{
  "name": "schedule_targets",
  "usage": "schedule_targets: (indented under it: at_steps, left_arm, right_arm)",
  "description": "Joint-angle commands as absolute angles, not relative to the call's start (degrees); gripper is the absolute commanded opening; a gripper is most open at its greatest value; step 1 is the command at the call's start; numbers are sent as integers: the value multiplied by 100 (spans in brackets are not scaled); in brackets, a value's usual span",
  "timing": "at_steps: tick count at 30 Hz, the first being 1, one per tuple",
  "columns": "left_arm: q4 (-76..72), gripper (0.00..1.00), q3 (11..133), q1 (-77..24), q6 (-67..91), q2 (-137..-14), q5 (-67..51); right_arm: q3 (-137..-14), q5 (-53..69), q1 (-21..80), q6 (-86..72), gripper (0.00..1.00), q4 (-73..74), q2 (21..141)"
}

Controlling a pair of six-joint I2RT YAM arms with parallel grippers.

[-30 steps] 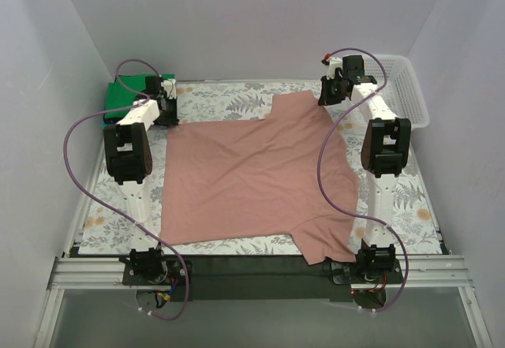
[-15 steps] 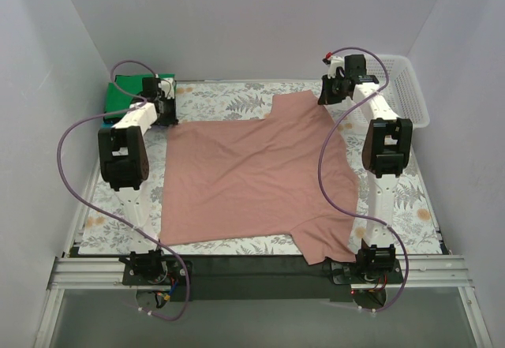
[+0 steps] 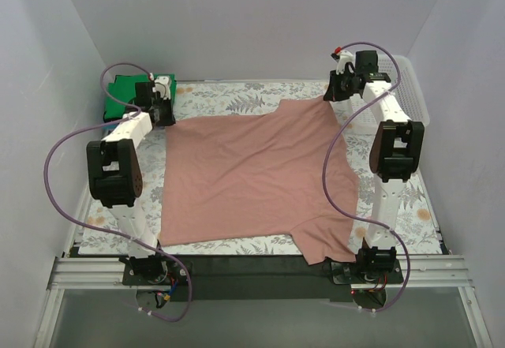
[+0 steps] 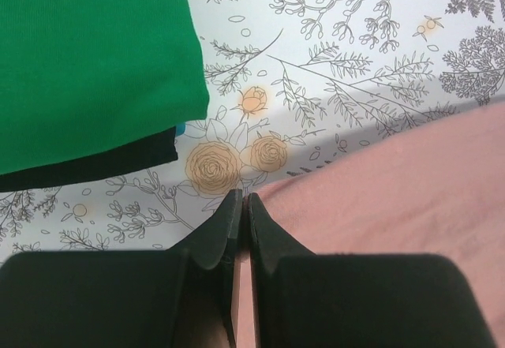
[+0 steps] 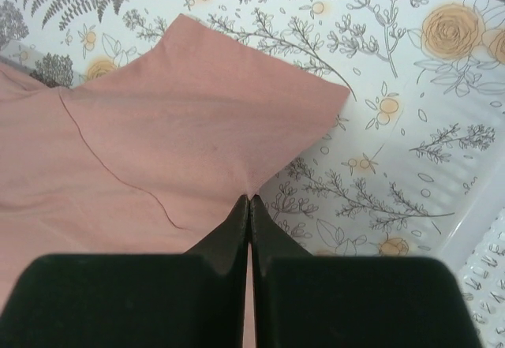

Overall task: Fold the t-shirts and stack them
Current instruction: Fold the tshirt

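Pinching pink t-shirt point(image 3: 252, 178) — left pincer point(image 4: 243, 202), right pincer point(image 5: 250, 202) — held edges mostly hidden.

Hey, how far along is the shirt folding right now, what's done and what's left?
Done: a folded green t-shirt lies on a folded dark shirt at the far left corner. In hand: the pink t-shirt lies spread flat, unfolded, with the left gripper and right gripper pinched shut on its far side. Left: folding it and stacking it on that pile.
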State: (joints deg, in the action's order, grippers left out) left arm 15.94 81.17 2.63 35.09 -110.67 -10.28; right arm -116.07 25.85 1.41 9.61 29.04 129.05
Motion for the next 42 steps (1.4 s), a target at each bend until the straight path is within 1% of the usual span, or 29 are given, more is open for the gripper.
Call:
schedule_targets:
  at_steps: [1, 9, 10, 13, 27, 42]
  left_arm:
    - [1266, 0, 7893, 395, 3428, -10556, -1090]
    - [923, 0, 7269, 501, 3384, -10003, -1344]
    - [888, 0, 7173, 510, 3375, -9889, -1345]
    - [861, 0, 7049, 545, 3358, -9730, -1362]
    - [870, 0, 6329, 694, 3164, -9176, -1573]
    - [1072, 0, 5933, 773, 2944, -8842, -1652]
  right_arm:
    - [-11435, 2786, 53, 1151, 1, 2830, 12516]
    - [-11136, 2962, 61, 1239, 1, 2821, 12340]
    - [-11092, 2979, -95, 1239, 1, 2830, 12305]
    - [-10978, 3041, -114, 1274, 1, 2821, 12209]
    - [-10056, 3252, -202, 1599, 1, 2830, 11655]
    - [-9211, 3340, -255, 1767, 1, 2865, 11189]
